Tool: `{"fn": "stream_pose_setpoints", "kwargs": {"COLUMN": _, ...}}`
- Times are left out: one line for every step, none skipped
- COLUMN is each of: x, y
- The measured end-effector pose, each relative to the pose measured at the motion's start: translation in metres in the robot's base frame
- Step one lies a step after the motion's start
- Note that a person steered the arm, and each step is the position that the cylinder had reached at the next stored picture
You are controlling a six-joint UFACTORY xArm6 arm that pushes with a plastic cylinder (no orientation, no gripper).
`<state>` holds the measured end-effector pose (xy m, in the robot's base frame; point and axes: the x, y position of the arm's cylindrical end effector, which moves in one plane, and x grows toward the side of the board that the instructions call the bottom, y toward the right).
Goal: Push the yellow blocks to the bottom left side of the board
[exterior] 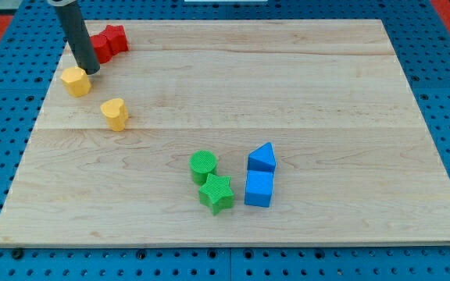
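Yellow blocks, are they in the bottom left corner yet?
Not yet. Nothing looks done: both sit near the view's upper left. My tip is right behind the yellow hexagon block, at its upper right, ready to shove it. The yellow heart block waits untouched. Both must travel down to the board's bottom left.

Red blocks (108,42) top left; green cylinder (203,166), green star (216,193); blue triangle (262,158), blue cube (258,189).

On the worktop (326,94), my tip (92,72) sits at the far left, touching the right side of one yellow block (76,81). The red blocks (108,41) lie just behind it. The yellow heart (115,114) lies nearer and to the right. Near the middle, the green cylinder (203,165) is behind the green star (216,193), and to their right the blue triangle (262,158) is behind the blue cube (258,189).
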<state>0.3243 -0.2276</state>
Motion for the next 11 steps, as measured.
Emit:
{"fn": "stream_pose_setpoints", "kwargs": {"x": 0.002, "y": -0.016}}
{"fn": "stream_pose_setpoints", "kwargs": {"x": 0.003, "y": -0.041}}
{"fn": "stream_pose_setpoints", "kwargs": {"x": 0.062, "y": -0.01}}
{"fn": "stream_pose_setpoints", "kwargs": {"x": 0.134, "y": 0.032}}
{"fn": "stream_pose_setpoints", "kwargs": {"x": 0.186, "y": 0.033}}
{"fn": "stream_pose_setpoints", "kwargs": {"x": 0.192, "y": 0.042}}
{"fn": "stream_pose_setpoints", "kwargs": {"x": 0.207, "y": 0.1}}
{"fn": "stream_pose_setpoints", "kwargs": {"x": 0.23, "y": 0.066}}
{"fn": "stream_pose_setpoints", "kwargs": {"x": 0.217, "y": 0.08}}
{"fn": "stream_pose_setpoints", "kwargs": {"x": 0.151, "y": 0.162}}
{"fn": "stream_pose_setpoints", "kwargs": {"x": 0.107, "y": 0.175}}
